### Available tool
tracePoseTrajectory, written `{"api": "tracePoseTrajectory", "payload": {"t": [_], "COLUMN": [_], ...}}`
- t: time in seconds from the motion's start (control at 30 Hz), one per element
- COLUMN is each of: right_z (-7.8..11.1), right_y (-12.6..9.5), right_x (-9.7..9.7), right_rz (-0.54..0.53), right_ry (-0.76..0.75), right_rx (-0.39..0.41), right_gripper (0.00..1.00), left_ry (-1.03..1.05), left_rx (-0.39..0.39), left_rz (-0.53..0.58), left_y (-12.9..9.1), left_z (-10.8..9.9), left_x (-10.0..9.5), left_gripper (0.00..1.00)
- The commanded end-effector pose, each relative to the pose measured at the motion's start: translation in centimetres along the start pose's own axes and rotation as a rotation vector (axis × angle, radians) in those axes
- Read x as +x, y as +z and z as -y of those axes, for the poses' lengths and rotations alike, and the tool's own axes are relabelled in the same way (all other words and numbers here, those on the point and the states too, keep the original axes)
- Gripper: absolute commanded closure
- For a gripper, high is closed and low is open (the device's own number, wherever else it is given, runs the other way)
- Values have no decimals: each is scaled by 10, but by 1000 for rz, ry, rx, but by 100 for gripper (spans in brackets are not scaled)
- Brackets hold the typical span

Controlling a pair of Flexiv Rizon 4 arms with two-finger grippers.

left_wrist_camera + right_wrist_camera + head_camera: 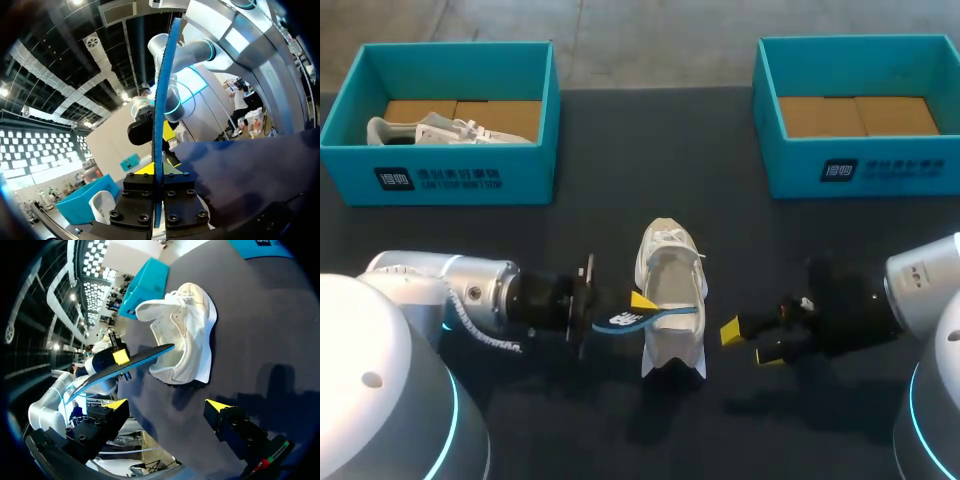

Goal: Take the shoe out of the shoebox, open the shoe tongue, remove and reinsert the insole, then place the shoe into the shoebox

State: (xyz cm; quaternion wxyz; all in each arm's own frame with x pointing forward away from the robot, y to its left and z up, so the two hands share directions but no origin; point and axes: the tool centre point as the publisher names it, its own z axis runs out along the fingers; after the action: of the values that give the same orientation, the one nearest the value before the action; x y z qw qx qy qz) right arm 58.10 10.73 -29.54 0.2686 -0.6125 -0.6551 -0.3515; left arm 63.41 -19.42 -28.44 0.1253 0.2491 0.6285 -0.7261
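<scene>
A white shoe lies on the dark table between my two arms, its toe pointing toward the far edge; the right wrist view shows the shoe ahead of the fingers. My left gripper is shut on the near end of a blue insole, which slants over the shoe's opening. In the left wrist view the insole stands edge-on, clamped in the left gripper. My right gripper is open just right of the shoe, holding nothing. From the right gripper, the insole shows beside the shoe.
A teal shoebox at the back left holds another white shoe. A second teal shoebox at the back right shows only its cardboard floor. The dark table lies bare between the boxes and the shoe.
</scene>
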Motion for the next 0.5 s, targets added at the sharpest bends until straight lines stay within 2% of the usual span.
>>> {"api": "tracePoseTrajectory", "payload": {"t": [0.03, 0.5], "right_z": [2, 2], "right_y": [-1, -1], "right_x": [1, 1], "right_rz": [0, 0], "right_ry": [0, 0], "right_rx": [-3, -3], "right_gripper": [0, 0], "left_ry": [6, 63], "left_rx": [5, -11], "left_rz": [-20, -70], "left_y": [3, 4], "left_z": [-6, -10], "left_x": [0, 3], "left_gripper": [100, 100]}}
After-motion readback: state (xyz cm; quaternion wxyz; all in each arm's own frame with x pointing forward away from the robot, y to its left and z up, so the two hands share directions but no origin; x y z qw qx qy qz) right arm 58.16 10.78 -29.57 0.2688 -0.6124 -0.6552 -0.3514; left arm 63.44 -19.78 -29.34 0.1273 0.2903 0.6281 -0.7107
